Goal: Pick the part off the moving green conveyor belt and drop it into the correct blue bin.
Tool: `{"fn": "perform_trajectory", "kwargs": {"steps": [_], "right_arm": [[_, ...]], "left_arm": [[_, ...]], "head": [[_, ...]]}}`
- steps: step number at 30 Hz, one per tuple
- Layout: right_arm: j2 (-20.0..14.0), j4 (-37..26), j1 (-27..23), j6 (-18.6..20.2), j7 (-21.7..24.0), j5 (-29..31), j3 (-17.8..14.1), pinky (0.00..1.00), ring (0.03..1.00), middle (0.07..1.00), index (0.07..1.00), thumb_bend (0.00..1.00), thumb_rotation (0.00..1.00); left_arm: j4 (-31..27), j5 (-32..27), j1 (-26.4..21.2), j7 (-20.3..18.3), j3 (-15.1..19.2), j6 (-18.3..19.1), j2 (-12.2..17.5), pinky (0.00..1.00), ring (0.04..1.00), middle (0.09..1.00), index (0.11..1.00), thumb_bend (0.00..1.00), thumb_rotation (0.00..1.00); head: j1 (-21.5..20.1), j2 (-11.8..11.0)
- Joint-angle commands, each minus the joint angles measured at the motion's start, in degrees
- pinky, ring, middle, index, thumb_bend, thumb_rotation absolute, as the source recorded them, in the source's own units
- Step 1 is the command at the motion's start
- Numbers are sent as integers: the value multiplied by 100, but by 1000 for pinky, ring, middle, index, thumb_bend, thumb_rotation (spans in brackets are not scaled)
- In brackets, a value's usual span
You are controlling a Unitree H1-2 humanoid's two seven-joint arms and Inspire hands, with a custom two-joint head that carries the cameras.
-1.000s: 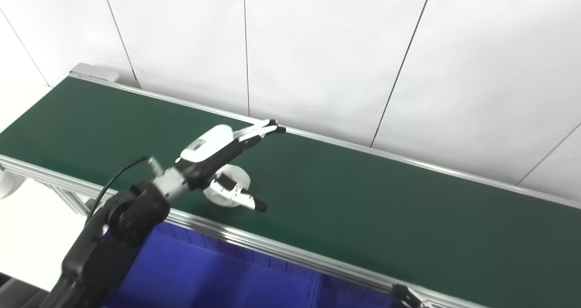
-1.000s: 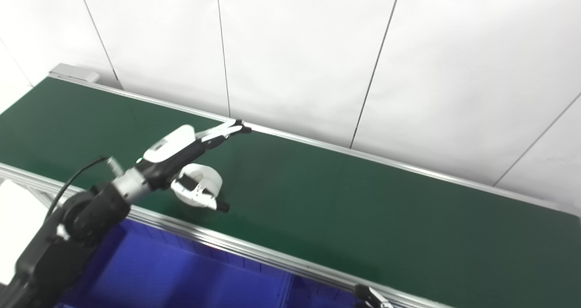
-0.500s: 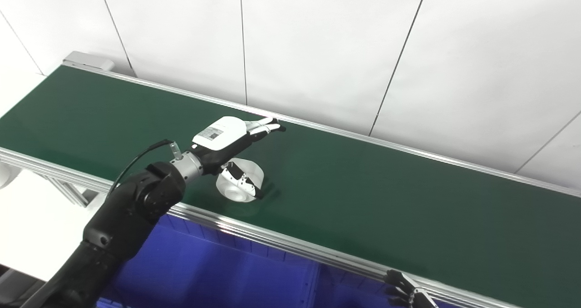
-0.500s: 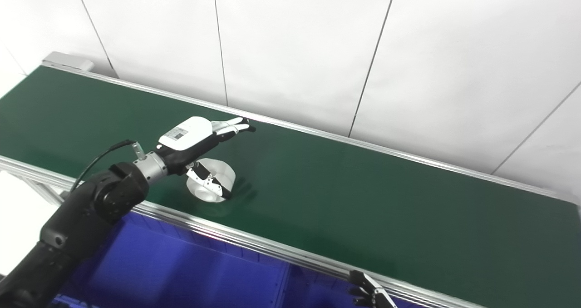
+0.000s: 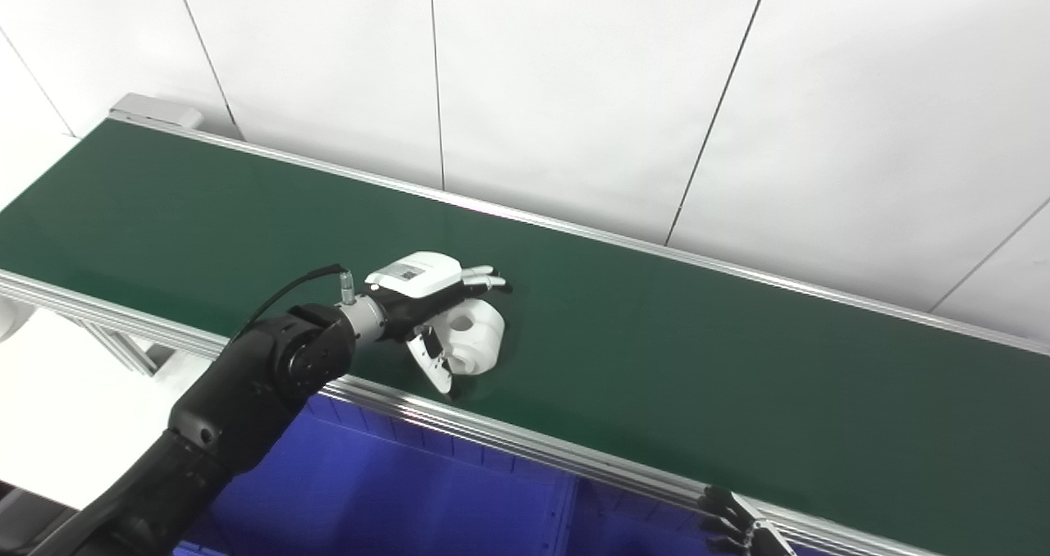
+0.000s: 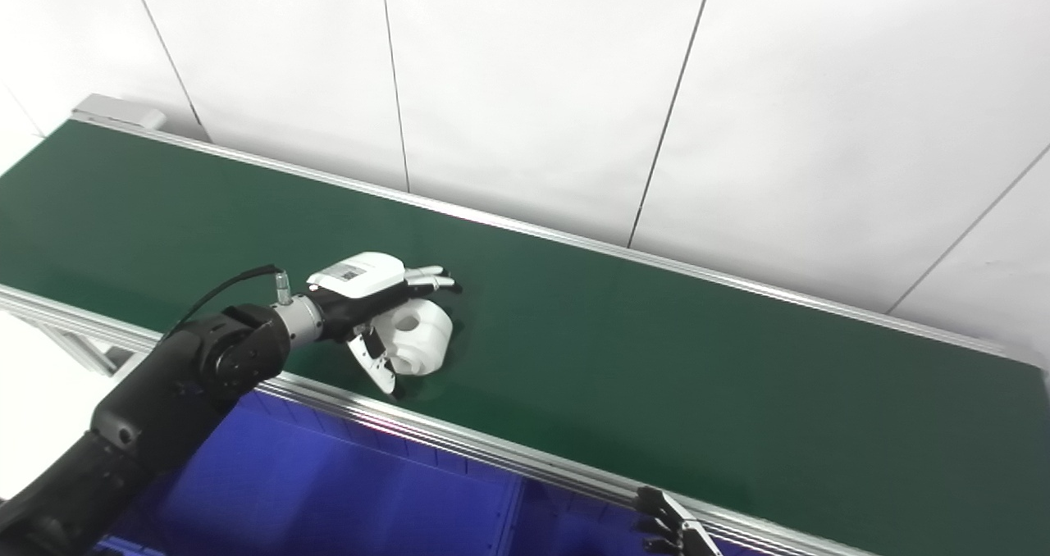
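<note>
The white round part with a small hole in its face lies on the green conveyor belt, close to the belt's near rail. My left hand is low over it: the fingers reach across its top and far side, and the thumb hangs down at its near left side. The hand cups the part with fingers and thumb still apart, open. Only the dark fingertips of my right hand show at the bottom edge, spread and holding nothing.
A blue bin sits below the belt's near aluminium rail, with a divider wall towards the right. White wall panels rise directly behind the far rail. The belt's left end has a grey cap.
My left hand has dropped from above the belt down around the part. The part has travelled right and turned, showing a small hole.
</note>
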Motion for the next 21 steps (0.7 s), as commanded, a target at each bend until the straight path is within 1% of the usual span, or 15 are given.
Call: {"fn": "perform_trajectory", "kwargs": {"steps": [1, 2, 3, 4, 5, 6, 7, 8, 9, 10, 12, 15, 18, 20, 21], "right_arm": [[-70, -161, -17, -350, -59, 73, 24, 706, 775, 826, 854, 651, 310], [-79, -153, -24, -351, -76, 70, 36, 707, 774, 824, 853, 662, 295], [-86, -160, -23, -351, -94, 38, 38, 707, 774, 824, 852, 664, 293], [-99, -175, -19, -352, -102, -7, 39, 703, 772, 823, 852, 670, 297], [-93, -174, -21, -353, -166, -45, 54, 703, 773, 825, 854, 661, 312], [-82, -175, -14, -352, -189, -64, 57, 694, 765, 817, 848, 644, 339], [-77, -180, -9, -353, -189, -58, 59, 699, 766, 817, 850, 633, 391], [-76, -187, -5, -353, -188, -51, 63, 703, 768, 818, 851, 628, 376], [-80, -195, -2, -354, -183, -45, 66, 703, 768, 818, 850, 623, 353], [-92, -190, -10, -352, -210, -74, 78, 703, 768, 818, 850, 619, 339], [-97, -187, -12, -351, -233, -82, 87, 700, 767, 819, 851, 633, 375], [-76, -216, 0, -354, -246, -92, 84, 692, 762, 815, 847, 648, 382], [-59, -228, 24, -352, -192, -19, 73, 703, 771, 819, 847, 642, 398], [-70, -235, 26, -353, -182, -4, 92, 707, 774, 821, 849, 631, 378], [-81, -251, 24, -353, -175, -16, 100, 705, 775, 824, 853, 616, 425]], "left_arm": [[-56, -143, -187, -164, -38, 71, 147, 683, 826, 863, 828, 881, 32], [-42, -222, -193, -188, -50, 57, 147, 635, 771, 817, 797, 852, 10], [-29, -318, -213, -269, -53, 99, 145, 630, 765, 812, 794, 850, 8], [-12, -368, -235, -328, -61, 136, 147, 571, 672, 741, 752, 785, 4], [4, -370, -251, -338, -65, 185, 137, 524, 603, 678, 709, 724, 24], [26, -373, -247, -263, -50, 188, 113, 480, 546, 573, 618, 623, 12], [55, -393, -226, -134, -18, 149, 84, 436, 494, 507, 554, 562, 5], [76, -433, -195, 1, 24, 97, 54, 416, 473, 489, 527, 542, 2], [90, -467, -176, 89, 47, 61, 39, 403, 447, 492, 518, 523, 1], [81, -510, -133, 255, 102, 3, 5, 395, 431, 493, 512, 511, 0], [43, -529, -70, 528, 167, -78, -39, 377, 418, 485, 516, 504, 0], [25, -616, -16, 831, 216, -227, -64, 393, 422, 482, 522, 501, 0], [99, -753, 51, 1220, 298, -581, -123, 403, 425, 480, 523, 501, 0], [38, -836, 125, 1391, 362, -735, -160, 415, 430, 483, 521, 501, 0], [-40, -891, 177, 1454, 400, -817, -173, 422, 433, 482, 521, 501, 0]], "head": [[-3, 11], [-3, 11], [-5, 25], [-4, 29], [-5, 29], [-12, 36], [-15, 39], [-21, 52], [-21, 52], [-25, 64], [-27, 71], [-33, 75], [-61, 98], [-83, 133], [-100, 156]]}}
